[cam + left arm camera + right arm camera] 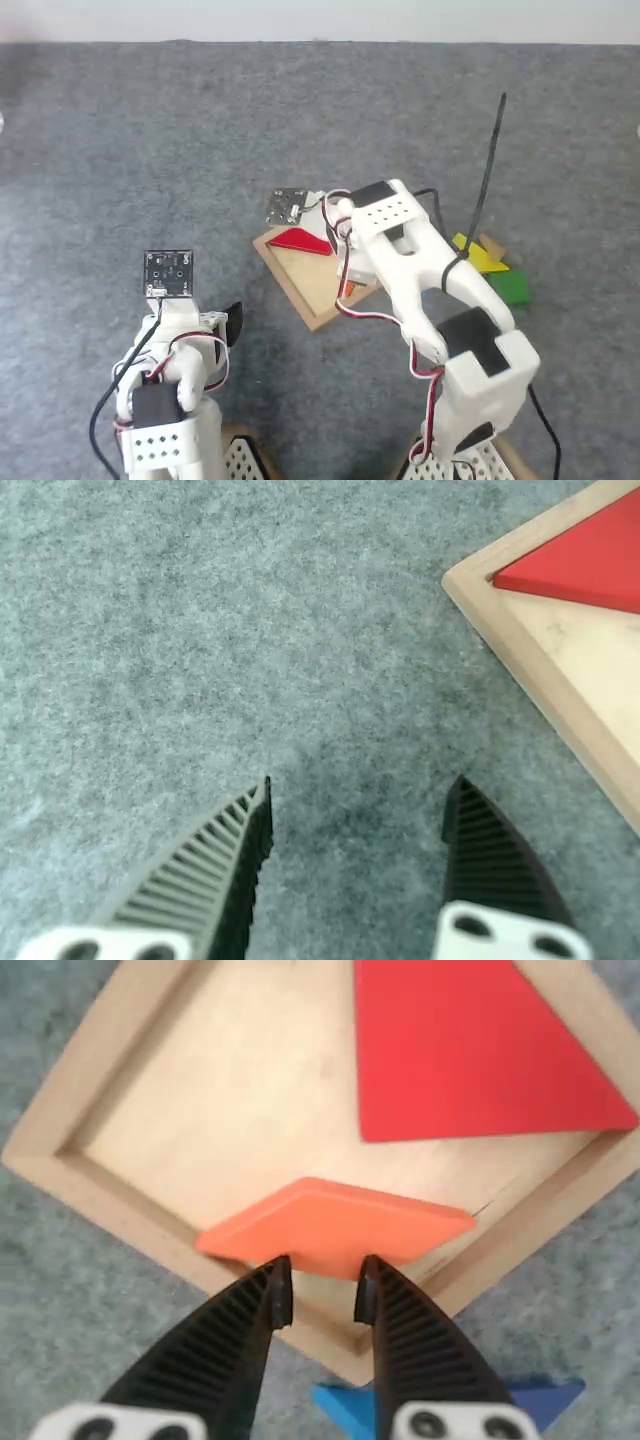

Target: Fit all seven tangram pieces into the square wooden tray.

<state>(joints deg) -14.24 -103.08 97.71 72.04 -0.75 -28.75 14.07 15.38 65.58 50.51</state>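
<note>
The right gripper (pixel 322 1290), stretched over the tray (pixel 88 1070), pinches one orange piece (pixel 335 1225) near one red triangle (pixel 460 1050). The left gripper (pixel 355 800) hangs low, jaws spread.

The left hand (pixel 362 785) hangs over the grey felt-like surface (pixel 200 630) with its two ribbed fingers spread apart and nothing between them. Off to one side lies a corner of the wooden tray (pixel 520 640), with a red piece (pixel 585 565) inside it.
</note>
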